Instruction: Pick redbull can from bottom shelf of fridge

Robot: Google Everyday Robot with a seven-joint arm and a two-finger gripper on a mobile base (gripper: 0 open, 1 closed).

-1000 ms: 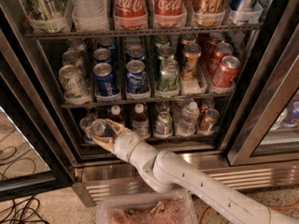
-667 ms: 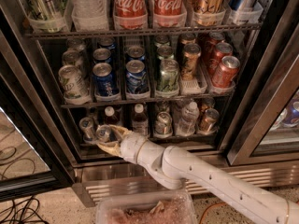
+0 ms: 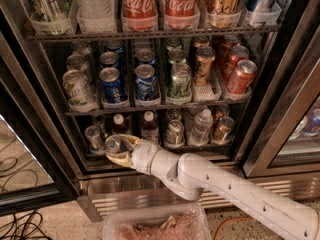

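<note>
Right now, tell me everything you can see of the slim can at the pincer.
The slim can shows mostly its round silver top, seen from above; it looks like metal, and its side is largely hidden. It sits between the cream fingers of the pincer, which grip it at the front left of the bottom shelf, beside another silver-topped can.

The one camera stands before the open fridge [image 3: 278, 115], higher than its lower racks. It looks forward and down, quite near. The arm enters from the lower right, and the gripper [image 3: 115, 149] sits left of centre at the bottom shelf [image 3: 196, 147], clasping the redbull can [image 3: 115, 143].
</note>
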